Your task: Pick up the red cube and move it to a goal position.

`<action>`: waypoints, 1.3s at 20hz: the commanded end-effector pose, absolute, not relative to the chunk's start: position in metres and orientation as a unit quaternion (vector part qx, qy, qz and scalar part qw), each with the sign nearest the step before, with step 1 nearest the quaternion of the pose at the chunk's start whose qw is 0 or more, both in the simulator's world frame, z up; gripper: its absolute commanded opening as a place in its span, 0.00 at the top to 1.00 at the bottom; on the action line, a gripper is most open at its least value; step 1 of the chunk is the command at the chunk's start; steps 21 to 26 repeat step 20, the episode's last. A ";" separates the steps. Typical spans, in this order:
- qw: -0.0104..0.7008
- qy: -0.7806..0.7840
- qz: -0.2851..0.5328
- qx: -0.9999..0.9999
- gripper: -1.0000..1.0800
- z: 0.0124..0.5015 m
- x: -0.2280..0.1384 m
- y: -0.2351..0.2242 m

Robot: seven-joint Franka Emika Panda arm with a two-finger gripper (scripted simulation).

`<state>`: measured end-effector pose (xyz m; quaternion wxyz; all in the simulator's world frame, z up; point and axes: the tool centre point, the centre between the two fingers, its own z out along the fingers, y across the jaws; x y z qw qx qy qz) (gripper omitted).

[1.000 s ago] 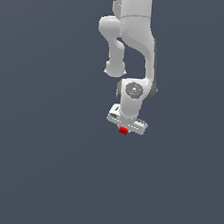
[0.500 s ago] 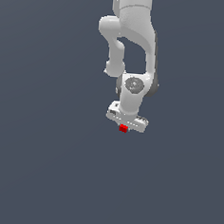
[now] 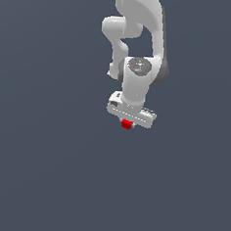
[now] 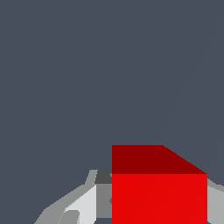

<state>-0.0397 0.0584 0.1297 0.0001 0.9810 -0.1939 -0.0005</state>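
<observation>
The red cube [image 3: 126, 124] is tiny and bright red, tucked just under the white gripper [image 3: 127, 123] in the exterior view. The white arm hangs down from the top of that view, and its hand sits right over the cube. In the wrist view the red cube [image 4: 158, 188] fills the space between two grey-white fingers [image 4: 83, 201], which press against its sides. The gripper is shut on the cube. No goal marker shows in either view.
A plain dark blue-grey surface [image 3: 44, 171] fills the whole background in both views. No other object, container or edge shows.
The arm has risen slightly in the exterior view, with the cube still held between the fingers. The grip has not changed.
</observation>
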 end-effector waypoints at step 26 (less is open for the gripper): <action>0.000 -0.194 0.000 0.981 1.00 0.255 -0.022 0.039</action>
